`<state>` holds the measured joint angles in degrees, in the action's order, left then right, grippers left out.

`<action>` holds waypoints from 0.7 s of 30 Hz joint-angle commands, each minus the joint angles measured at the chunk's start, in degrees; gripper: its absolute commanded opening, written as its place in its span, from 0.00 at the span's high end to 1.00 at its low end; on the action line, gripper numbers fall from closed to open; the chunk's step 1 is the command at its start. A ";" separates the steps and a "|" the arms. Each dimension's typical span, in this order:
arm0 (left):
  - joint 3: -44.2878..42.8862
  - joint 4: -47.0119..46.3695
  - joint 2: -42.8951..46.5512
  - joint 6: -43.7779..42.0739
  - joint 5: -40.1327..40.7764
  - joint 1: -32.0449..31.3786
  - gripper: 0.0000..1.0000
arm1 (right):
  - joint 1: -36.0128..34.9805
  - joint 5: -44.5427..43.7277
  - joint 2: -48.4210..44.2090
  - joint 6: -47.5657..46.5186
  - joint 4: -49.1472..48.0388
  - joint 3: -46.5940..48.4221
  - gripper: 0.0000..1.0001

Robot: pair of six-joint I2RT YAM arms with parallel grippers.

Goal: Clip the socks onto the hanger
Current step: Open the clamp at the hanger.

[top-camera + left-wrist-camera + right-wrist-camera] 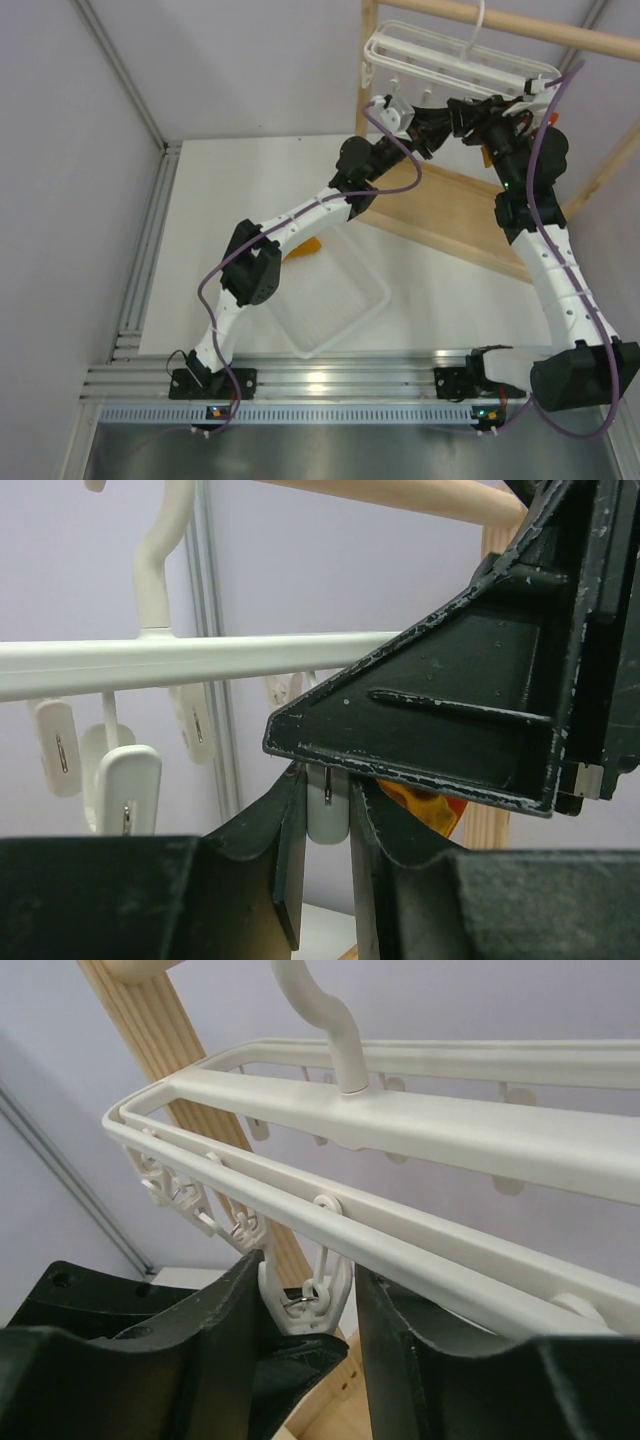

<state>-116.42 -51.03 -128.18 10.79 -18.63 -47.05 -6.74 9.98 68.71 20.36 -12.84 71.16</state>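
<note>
Left gripper [327,792] pinches a white clip [327,818] dangling from the hanger [200,658], hung on the wooden rack [520,27]. Right gripper [308,1282] flanks a hanger clip [305,1300] (grip unclear), with an orange sock [432,805] just beneath. A yellow sock [304,247] lies at the tray [380,296] rim.

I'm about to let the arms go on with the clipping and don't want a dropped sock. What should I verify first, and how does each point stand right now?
1. Left gripper closed on a clip: ok, its fingers press both sides.
2. Clip's mouth open for fabric: cannot tell, it is hidden.
3. Sock brought up to that clip: ok, orange fabric shows just beside it.
4. Right gripper holding the sock firmly: cannot tell.
5. Hanger hooked over the wooden rod: ok.
</note>
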 commanded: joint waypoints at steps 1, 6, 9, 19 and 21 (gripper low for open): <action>0.76 -1.80 3.90 -1.03 -3.78 -0.59 0.96 | -0.99 -1.36 0.72 0.82 -3.42 3.55 0.61; 1.54 -1.45 4.60 -1.47 -4.31 -0.50 0.87 | -0.90 -1.63 0.64 1.00 -2.63 3.90 0.90; 4.00 -1.53 6.27 -1.64 -3.78 -0.50 0.72 | -0.90 -2.06 0.46 0.91 -2.10 4.34 1.00; 26.93 7.85 25.42 1.34 -5.97 3.98 0.44 | -0.29 -1.89 -0.06 1.17 -1.75 4.61 1.00; 31.77 12.59 30.67 0.29 -6.76 5.47 0.42 | -0.11 -1.80 -0.15 1.44 -1.75 4.43 1.00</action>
<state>-87.96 -43.09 -106.91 10.66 -23.00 -43.77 -6.98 8.60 69.17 21.08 -12.36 72.88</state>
